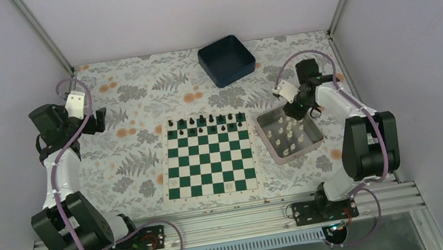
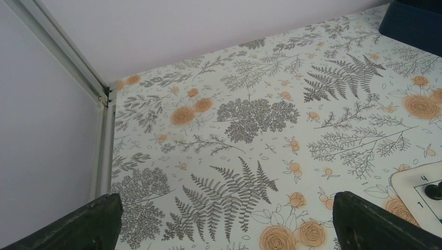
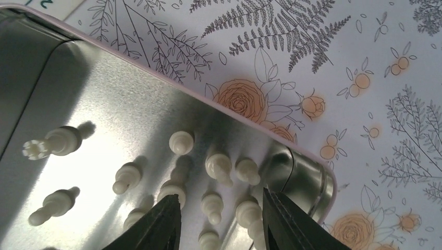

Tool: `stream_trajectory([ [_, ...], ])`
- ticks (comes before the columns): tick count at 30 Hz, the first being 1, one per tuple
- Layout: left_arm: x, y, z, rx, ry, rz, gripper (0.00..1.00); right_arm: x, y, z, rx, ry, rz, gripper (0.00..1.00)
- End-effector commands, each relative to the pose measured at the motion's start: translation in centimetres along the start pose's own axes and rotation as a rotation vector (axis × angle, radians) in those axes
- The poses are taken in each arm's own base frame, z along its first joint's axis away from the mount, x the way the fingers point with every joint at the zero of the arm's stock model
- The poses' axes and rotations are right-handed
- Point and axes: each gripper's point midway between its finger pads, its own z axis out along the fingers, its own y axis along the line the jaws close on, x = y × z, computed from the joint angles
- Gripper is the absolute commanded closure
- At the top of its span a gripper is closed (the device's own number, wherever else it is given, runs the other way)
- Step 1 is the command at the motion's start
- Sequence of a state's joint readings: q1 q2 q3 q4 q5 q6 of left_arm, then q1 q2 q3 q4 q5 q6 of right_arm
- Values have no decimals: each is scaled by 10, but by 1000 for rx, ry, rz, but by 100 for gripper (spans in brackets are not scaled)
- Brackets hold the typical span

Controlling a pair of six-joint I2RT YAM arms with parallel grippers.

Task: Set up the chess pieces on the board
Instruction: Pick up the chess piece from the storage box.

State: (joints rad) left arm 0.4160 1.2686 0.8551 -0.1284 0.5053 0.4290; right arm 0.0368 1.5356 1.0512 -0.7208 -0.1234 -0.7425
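The green and white board (image 1: pixel 210 159) lies mid-table with black pieces (image 1: pixel 206 123) along its far rows; two white pieces stand on its near rows. Several cream chess pieces (image 1: pixel 287 133) stand in a silver tray (image 1: pixel 270 139) right of the board. In the right wrist view the pieces (image 3: pixel 219 165) stand in the tray (image 3: pixel 120 88). My right gripper (image 3: pixel 221 200) is open, above the pieces at the tray's far corner, with nothing between its fingers. My left gripper (image 2: pixel 226 208) is open and empty over the tablecloth, far left of the board; a board corner (image 2: pixel 425 187) shows at its right.
A dark blue bin (image 1: pixel 226 60) stands at the back, also in the left wrist view (image 2: pixel 414 23). The tray's wall and pink rim (image 3: pixel 307 156) are close beside my right finger. Enclosure walls and metal posts (image 2: pixel 99 94) bound the floral tablecloth.
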Motion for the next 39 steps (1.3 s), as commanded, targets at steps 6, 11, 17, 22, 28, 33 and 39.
stream_trajectory([
  [6,-16,2,-7,-19,-52,19,0,-8,-13,13,-1,-23,-18,64],
  [11,-16,2,-6,-17,-51,17,0,-7,-12,17,-20,-13,-19,70],
  [17,-13,1,-4,-11,-44,17,0,-2,-8,24,-46,8,-19,72],
  [22,-12,1,-4,-12,-43,17,0,0,-6,27,-55,16,-19,72],
  [28,-9,1,-3,-15,-39,16,0,2,-6,38,-71,29,-14,71],
  [33,-7,0,-3,-13,-35,16,0,4,-4,45,-84,44,-13,72],
  [39,-7,1,-3,-15,-34,17,0,5,-5,46,-85,46,-12,77],
])
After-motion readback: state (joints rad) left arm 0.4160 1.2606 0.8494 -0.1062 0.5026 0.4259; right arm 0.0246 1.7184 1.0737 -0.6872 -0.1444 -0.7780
